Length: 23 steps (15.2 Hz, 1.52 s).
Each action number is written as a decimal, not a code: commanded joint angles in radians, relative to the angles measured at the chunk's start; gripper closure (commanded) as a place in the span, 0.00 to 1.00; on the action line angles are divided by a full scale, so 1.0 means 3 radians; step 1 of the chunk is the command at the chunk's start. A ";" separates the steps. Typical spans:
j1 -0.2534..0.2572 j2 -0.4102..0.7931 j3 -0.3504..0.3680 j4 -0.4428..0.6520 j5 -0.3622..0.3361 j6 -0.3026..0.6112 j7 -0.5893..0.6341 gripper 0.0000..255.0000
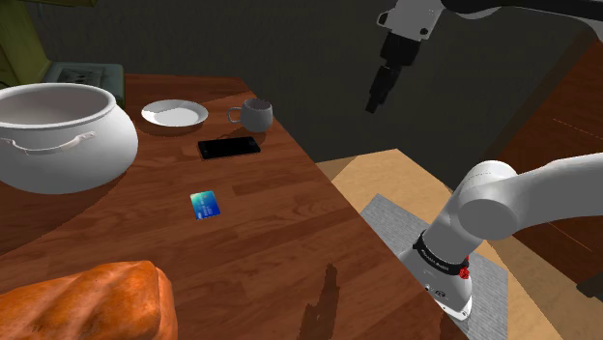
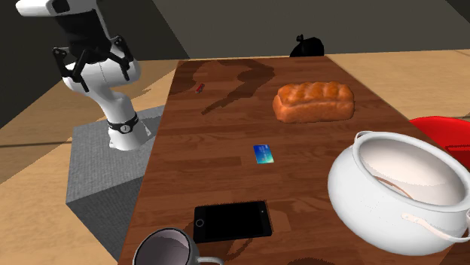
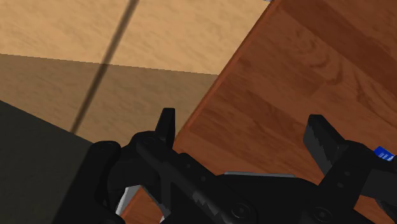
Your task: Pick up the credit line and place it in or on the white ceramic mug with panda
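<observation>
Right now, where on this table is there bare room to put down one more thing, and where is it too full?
Bare wood lies between the card and the bread, and along the table edge toward the stand. It is crowded where plate, mug, phone and the big white pot sit close together.

- white two-handled pot [image 1: 92, 145] sitting on brown wooden counter [image 1: 271, 251]
- black phone [image 1: 229, 147] lying flat, near the white plate [image 1: 174, 114]
- bread loaf [image 2: 314, 102] resting well apart from phone
- red rounded object [image 2: 444, 134] showing behind pot
</observation>
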 commanded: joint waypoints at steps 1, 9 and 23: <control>0.0000 0.0000 0.0000 0.0000 0.0000 0.0000 0.0000 0.00; 0.0065 0.0327 0.0670 -0.0142 0.0315 0.0604 0.0914 0.00; -0.0169 0.1794 0.1874 0.0478 0.0011 0.1582 0.2729 0.00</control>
